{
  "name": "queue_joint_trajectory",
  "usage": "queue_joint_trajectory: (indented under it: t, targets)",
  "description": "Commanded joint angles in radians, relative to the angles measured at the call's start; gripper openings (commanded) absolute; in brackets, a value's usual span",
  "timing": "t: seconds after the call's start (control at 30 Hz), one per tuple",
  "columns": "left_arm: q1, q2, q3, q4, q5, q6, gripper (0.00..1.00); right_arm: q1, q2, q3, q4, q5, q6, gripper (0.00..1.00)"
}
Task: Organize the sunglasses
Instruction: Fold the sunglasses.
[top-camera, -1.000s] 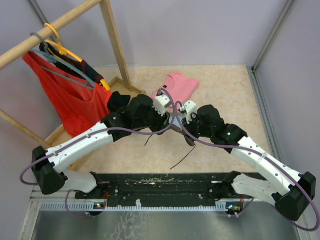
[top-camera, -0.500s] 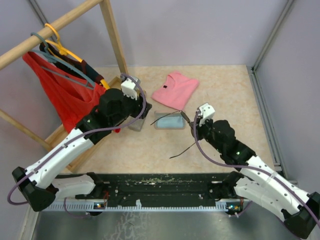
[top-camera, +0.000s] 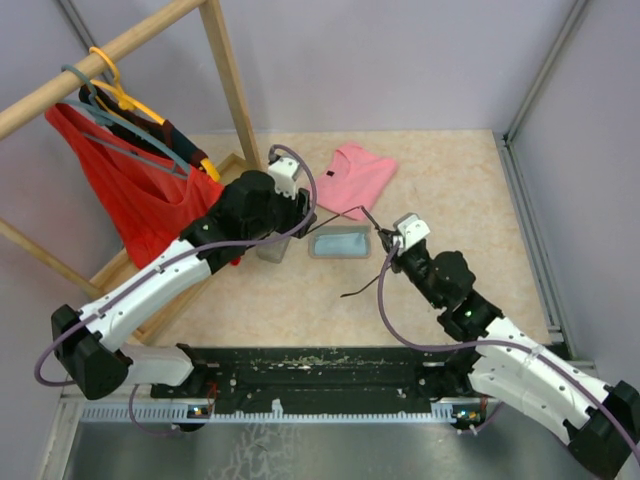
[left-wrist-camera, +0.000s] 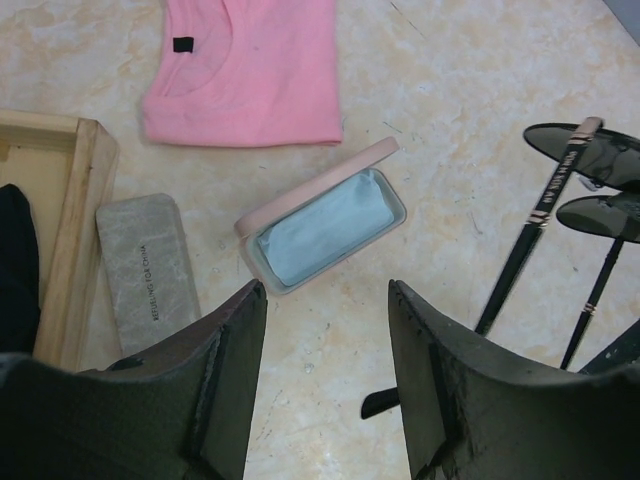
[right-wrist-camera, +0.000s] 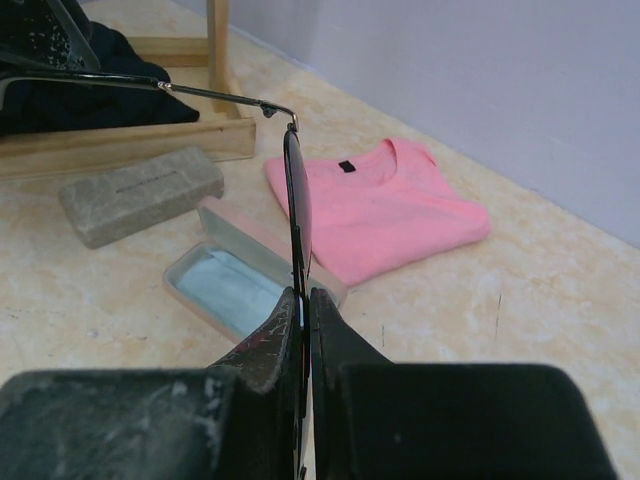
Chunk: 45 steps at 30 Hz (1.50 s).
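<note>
A closed grey case (left-wrist-camera: 140, 265) is seen lying at the left. The left claw (left-wrist-camera: 325, 295) is held open above the open pink case (left-wrist-camera: 325, 225). Further right, the sunglasses (left-wrist-camera: 595, 150) are pinched edge-on, aloft, in the closed right claw (right-wrist-camera: 303, 300). With their arms unfolded, they could be snagged on the pink case's rim or twisted loose.

The fingers (right-wrist-camera: 262, 352) are pinched on the sunglasses (right-wrist-camera: 297, 205), seen edge-on, with one slim arm running off to the left above them. Just beyond the fingers an open pink case (right-wrist-camera: 228, 287) with light-blue lining lies on the table (right-wrist-camera: 500, 330). A closed grey case (right-wrist-camera: 140, 195) sits farther left, a pink T-shirt (right-wrist-camera: 390, 205) beyond to the right.
</note>
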<state>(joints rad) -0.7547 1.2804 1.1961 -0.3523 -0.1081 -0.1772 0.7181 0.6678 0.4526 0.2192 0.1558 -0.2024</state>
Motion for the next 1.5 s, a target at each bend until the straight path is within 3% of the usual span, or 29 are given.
queue_joint_trajectory:
  t: [0.0, 0.53, 1.47]
  targets:
    - [-0.004, 0.023, 0.045, 0.023, 0.038, 0.017, 0.57, 0.007, 0.038, 0.048, 0.122, -0.02, -0.047, 0.0]
    - [-0.138, 0.124, 0.068, 0.019, -0.156, 0.015, 0.57, 0.059, 0.117, 0.086, 0.169, 0.113, -0.003, 0.0]
    - [-0.234, 0.216, 0.126, 0.052, -0.193, -0.044, 0.56, 0.126, 0.203, 0.098, 0.191, 0.196, 0.256, 0.0]
